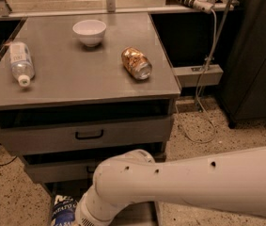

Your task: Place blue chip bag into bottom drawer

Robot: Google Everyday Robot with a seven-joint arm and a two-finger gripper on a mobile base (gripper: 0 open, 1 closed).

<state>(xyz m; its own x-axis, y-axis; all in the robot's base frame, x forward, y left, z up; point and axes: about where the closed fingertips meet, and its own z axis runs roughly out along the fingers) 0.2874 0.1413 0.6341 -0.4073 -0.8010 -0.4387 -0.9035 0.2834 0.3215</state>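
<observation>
The blue chip bag (63,212) shows as a dark-blue corner with white lettering at the bottom left, low down in front of the cabinet. The rest of it is hidden by my arm. My gripper (82,219) is at the bottom edge of the camera view, right against the bag, at the end of the thick white arm (184,185). The bottom drawer (146,214) is pulled out under the arm. Only a strip of its grey floor and right rail shows.
On the grey cabinet top (76,74) lie a white bowl (89,31), a gold can (136,63) on its side and a clear water bottle (19,62) on its side. Two upper drawers (89,135) with black handles are partly open. A cable (203,102) hangs at the right.
</observation>
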